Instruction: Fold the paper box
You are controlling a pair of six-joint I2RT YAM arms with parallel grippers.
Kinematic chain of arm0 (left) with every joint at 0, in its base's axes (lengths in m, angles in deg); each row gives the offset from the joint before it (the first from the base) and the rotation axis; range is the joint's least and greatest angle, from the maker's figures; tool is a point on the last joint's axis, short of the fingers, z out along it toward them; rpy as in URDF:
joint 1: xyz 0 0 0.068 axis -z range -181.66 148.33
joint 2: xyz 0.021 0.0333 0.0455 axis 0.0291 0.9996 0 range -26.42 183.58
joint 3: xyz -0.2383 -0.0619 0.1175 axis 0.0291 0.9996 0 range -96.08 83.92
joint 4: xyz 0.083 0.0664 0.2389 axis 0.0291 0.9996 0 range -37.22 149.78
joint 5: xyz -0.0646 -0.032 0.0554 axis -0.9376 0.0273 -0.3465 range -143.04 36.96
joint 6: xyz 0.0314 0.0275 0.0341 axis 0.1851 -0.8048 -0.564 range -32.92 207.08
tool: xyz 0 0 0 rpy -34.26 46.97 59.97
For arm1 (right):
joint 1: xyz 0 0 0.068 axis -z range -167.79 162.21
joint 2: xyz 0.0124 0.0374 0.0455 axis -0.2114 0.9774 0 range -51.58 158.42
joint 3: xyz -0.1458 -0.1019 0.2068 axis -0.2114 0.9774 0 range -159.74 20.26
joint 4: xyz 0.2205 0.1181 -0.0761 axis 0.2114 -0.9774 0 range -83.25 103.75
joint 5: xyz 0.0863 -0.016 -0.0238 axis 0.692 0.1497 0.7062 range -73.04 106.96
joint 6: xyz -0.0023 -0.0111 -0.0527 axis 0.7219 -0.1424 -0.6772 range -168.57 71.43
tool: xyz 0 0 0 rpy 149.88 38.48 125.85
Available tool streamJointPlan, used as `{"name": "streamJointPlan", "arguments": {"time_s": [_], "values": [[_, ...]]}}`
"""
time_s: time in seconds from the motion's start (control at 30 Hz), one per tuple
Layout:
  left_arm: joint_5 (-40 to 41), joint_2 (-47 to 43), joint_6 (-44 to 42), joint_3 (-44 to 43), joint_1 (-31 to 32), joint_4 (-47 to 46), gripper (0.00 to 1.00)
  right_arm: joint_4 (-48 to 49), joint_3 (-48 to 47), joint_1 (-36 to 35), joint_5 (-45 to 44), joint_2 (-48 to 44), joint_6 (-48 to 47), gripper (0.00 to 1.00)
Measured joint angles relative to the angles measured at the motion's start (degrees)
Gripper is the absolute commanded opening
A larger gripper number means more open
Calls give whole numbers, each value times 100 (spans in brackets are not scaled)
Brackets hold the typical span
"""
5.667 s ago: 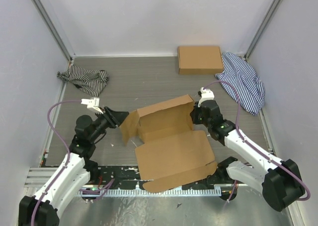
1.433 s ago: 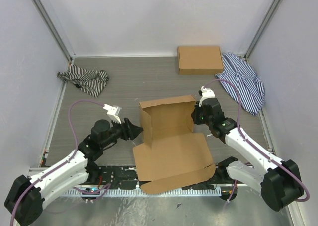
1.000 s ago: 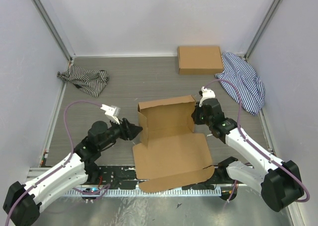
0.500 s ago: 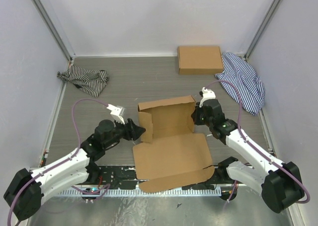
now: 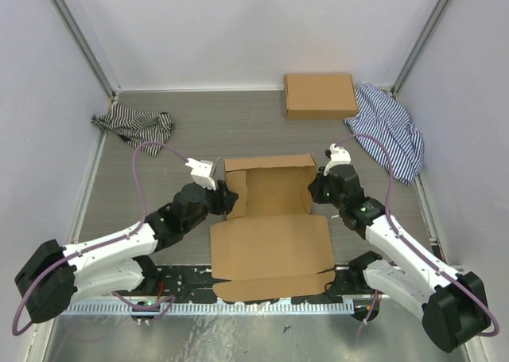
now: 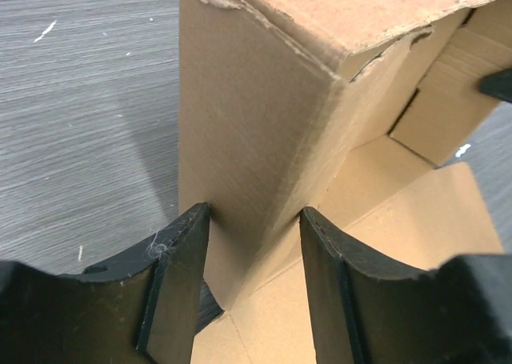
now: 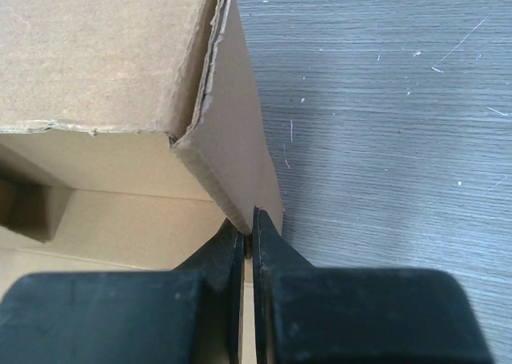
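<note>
The paper box (image 5: 270,247) lies mid-table, its back and side walls raised and its big lid panel flat towards the near edge. My left gripper (image 5: 228,197) is open at the box's left wall. In the left wrist view, the left gripper (image 6: 254,256) has its fingers (image 6: 178,276) astride that upright wall (image 6: 256,124). My right gripper (image 5: 316,191) is shut on the box's right wall. In the right wrist view, the right gripper (image 7: 250,234) pinches the lower edge of that wall (image 7: 240,164), with the box's inside to the left.
Another flat brown cardboard box (image 5: 320,95) lies at the back right. A striped cloth (image 5: 390,127) lies beside it, and a darker striped cloth (image 5: 134,128) is at the back left. Enclosure walls stand on three sides. A metal rail (image 5: 262,306) runs along the near edge.
My left arm has swung right to the box, and its left flap now stands upright between the open fingers. The box has squared up and shifted slightly. My right gripper kept its hold.
</note>
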Motion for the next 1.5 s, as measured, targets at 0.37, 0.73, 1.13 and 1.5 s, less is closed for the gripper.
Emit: {"name": "streamJointPlan", "arguments": {"time_s": [0.37, 0.73, 1.13, 1.5], "values": [[1552, 654, -138, -249, 437, 245, 4, -70, 11, -39, 22, -221, 48, 1], [3189, 1281, -249, -1209, 883, 1368, 0, -223, 11, -111, 57, -299, 175, 2], [4100, 2024, -225, -2127, 1401, 2610, 0, -439, -264, -138, -9, 208, 192, 33], [4256, 1805, -109, -2149, 1659, 2859, 0, -289, -426, -153, -7, 815, 120, 33]]}}
